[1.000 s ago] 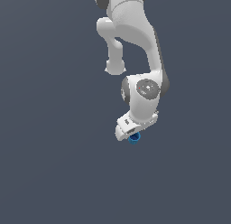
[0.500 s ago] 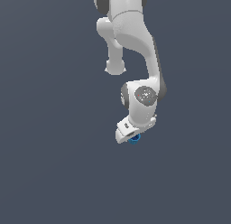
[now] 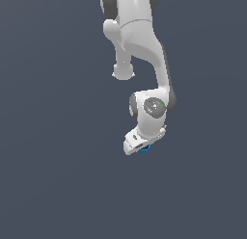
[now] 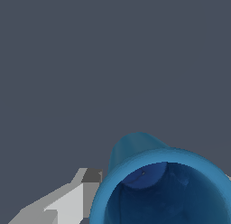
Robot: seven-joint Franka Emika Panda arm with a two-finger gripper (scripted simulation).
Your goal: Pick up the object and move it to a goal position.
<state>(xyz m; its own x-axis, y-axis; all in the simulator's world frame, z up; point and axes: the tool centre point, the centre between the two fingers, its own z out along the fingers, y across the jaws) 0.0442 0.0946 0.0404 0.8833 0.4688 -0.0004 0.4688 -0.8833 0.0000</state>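
Observation:
The object (image 3: 144,149) is a small blue cup, and only a sliver of it shows under the white hand in the exterior view. My gripper (image 3: 138,145) points down at the end of the bent white arm and is open around it. In the wrist view the object (image 4: 158,182) looms large, its dark hollow top facing the camera. One grey-white finger (image 4: 67,203) stands beside it. The other finger is almost entirely out of frame.
Plain dark grey ground lies all around the arm in both views. No other objects, containers or edges show. The white arm (image 3: 140,45) comes down from the top of the exterior view.
The wrist joint has sunk a little lower over the second. The hand has drifted slightly downward with it, the blue object has stayed in place, and the gripper is still open.

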